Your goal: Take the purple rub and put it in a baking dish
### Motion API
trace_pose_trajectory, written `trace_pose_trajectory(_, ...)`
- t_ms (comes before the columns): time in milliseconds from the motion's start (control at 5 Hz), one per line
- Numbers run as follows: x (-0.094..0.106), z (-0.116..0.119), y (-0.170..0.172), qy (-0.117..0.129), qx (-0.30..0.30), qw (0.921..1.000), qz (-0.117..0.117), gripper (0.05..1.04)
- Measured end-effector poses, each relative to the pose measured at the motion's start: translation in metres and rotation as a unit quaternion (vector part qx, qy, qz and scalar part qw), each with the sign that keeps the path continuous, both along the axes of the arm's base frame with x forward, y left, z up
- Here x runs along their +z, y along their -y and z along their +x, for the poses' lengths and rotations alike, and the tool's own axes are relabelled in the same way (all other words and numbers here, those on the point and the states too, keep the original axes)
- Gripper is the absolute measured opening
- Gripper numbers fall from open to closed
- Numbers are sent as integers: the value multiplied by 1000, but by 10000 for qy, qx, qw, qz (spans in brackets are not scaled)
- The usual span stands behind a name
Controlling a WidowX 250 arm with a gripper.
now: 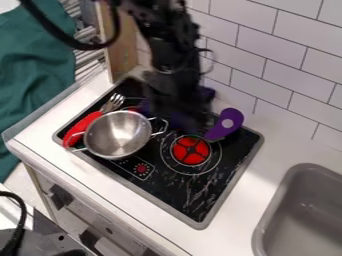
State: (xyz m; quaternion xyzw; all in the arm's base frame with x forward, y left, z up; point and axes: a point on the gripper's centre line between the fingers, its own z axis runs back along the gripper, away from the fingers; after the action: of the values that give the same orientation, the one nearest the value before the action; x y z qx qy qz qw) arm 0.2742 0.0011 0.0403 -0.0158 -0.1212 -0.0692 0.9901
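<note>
At the far left, one green cloth (37, 65) hangs beside the counter (234, 215). Near the upper left, a black cable (85, 47) curves down in front of one upright wooden panel (120, 47).

On the black stove top (157, 187), one fork (83, 126) lies at the left, its red handle nearer the front and its metal tines pointing toward the back. Just to its right sits one metal pot (119, 134), upright, with two wire handles, one of them over the red of the fork. A bit of red shows at the pot's back edge. Below and to the right of the pot, one small red dial marking (141, 168) has a ring of dots around it.

The arm (175, 62) comes in from the top, and the blurred gripper (190, 122) is over the back of the stove top. Whether it is wide, narrow or holding something, I cannot tell. The purple utensil (235, 116) shows just to its right, one round hole in its rounded end, at the back right of the stove top. More purple shows behind the arm. In front of the utensil is one round red burner (191, 150).

At the far right, one grey sink (277, 200) is set into the counter; pale tiles (294, 75) line the wall behind.
</note>
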Motion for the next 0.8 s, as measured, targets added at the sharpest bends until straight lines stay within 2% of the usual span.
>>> trace_pose_trajectory(400, -26, 39, 20, -40, -495, 9981, -377, 1009)
trace_pose_trajectory(800, -33, 73, 16, -102, -819, 9963, -240, 1009)
